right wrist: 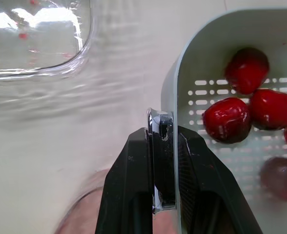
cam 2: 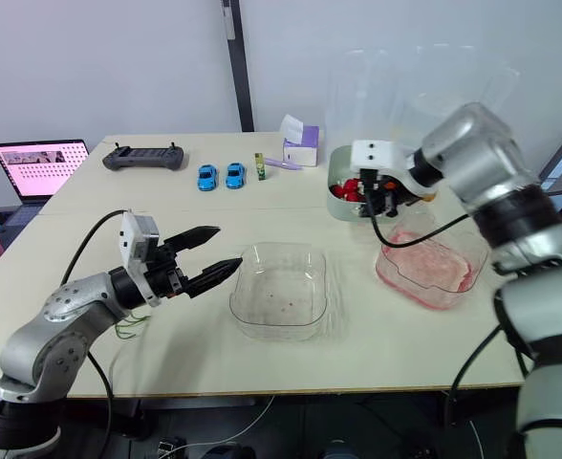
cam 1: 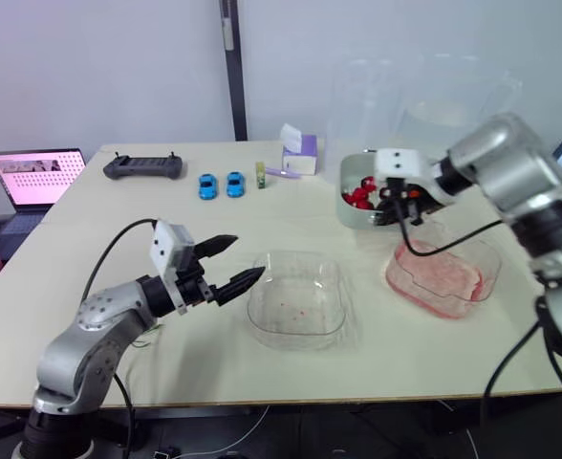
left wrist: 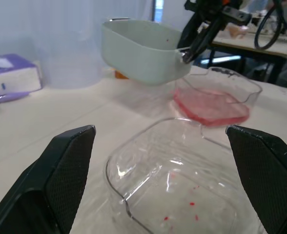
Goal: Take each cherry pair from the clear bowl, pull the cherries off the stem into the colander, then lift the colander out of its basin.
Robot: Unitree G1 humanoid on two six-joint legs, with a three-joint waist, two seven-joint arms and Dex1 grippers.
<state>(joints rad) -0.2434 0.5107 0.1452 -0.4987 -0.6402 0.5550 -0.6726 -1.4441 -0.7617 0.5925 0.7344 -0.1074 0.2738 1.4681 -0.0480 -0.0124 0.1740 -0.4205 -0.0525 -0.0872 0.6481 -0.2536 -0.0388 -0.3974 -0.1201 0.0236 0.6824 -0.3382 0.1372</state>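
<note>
Fingers of the left pincer stand wide apart at 9 o'clock of the clear bowl. Farther, at 1 o'clock, the right pincer squeezes the colander by its thin handle; it could slip and spill cherries.

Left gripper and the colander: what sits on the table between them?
The clear bowl sits between the left gripper and the colander, just ahead of the open jaws, as the left eye view shows.
</note>
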